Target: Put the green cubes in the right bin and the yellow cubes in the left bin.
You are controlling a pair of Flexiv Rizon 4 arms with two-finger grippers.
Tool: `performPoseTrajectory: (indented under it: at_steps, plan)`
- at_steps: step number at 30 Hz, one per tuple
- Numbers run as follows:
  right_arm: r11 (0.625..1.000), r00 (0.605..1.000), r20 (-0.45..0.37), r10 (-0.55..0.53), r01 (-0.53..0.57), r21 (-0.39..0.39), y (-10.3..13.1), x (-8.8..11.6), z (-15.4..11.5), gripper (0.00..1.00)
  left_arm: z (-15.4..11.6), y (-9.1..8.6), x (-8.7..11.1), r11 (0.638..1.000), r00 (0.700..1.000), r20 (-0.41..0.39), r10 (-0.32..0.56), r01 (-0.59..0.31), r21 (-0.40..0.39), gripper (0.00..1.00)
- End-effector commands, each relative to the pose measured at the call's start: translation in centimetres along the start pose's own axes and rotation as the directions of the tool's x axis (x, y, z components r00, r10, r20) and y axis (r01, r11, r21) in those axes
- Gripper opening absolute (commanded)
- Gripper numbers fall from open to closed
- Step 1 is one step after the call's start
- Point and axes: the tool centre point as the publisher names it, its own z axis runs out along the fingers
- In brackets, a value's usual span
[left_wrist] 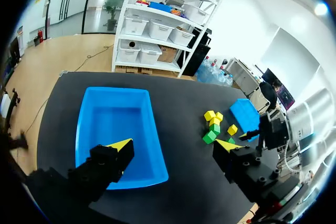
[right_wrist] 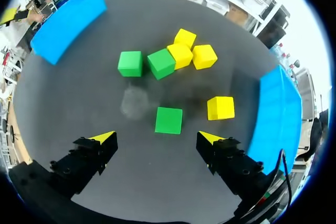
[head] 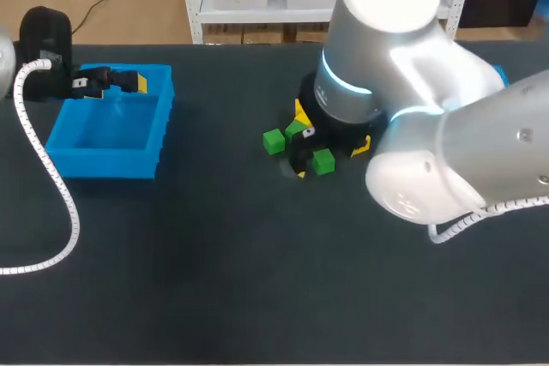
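Right end effector wide open, empty, above a green cube; left end effector likewise over left bin.

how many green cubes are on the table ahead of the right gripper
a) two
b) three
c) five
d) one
b: the right wrist view shows three green cubes on the table ahead of the right gripper, one alone and nearest it, the other two farther out by the yellow cubes
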Motion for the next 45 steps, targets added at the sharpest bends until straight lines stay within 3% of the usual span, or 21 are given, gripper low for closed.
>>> performPoseTrajectory:
  at_steps: [1, 23, 24, 25, 39, 45]
  plan:
    - [1.0, 1.0, -0.015, 0.004, -0.004, -0.008, -0.4, -0.6, 1.4, 1.0, 0.0, 0.2, 0.2, 1.0, 1.0, 0.007, 0.002, -0.002, 0.011, 1.0]
    - [1.0, 1.0, -0.009, 0.005, -0.005, 0.0, -1.3, -1.1, 3.3, 1.0, 0.0, 0.2, 0.2, 1.0, 1.0, 0.007, 0.002, -0.002, 0.011, 1.0]
    - [1.0, 1.0, -0.008, 0.008, -0.008, 0.002, -1.4, -1.1, 3.4, 0.27, 0.0, 0.2, 0.2, 1.0, 1.0, 0.007, 0.002, -0.002, 0.011, 1.0]
    - [1.0, 1.0, -0.008, 0.009, -0.009, 0.003, -1.4, -1.1, 3.4, 0.02, 0.0, 0.2, 0.2, 1.0, 1.0, 0.007, 0.002, -0.002, 0.011, 1.0]
    - [1.0, 1.0, 0.006, 0.001, -0.001, -0.002, -1.6, -1.1, 2.9, 0.0, 0.0, 0.2, 0.2, 1.0, 1.0, 0.007, 0.002, -0.002, 0.011, 1.0]
    - [0.999, 0.992, 0.12, 0.032, -0.031, -0.011, -4.0, -2.6, -1.4, 0.0, 0.0, 0.2, 0.2, 1.0, 1.0, 0.007, 0.002, -0.002, 0.011, 1.0]
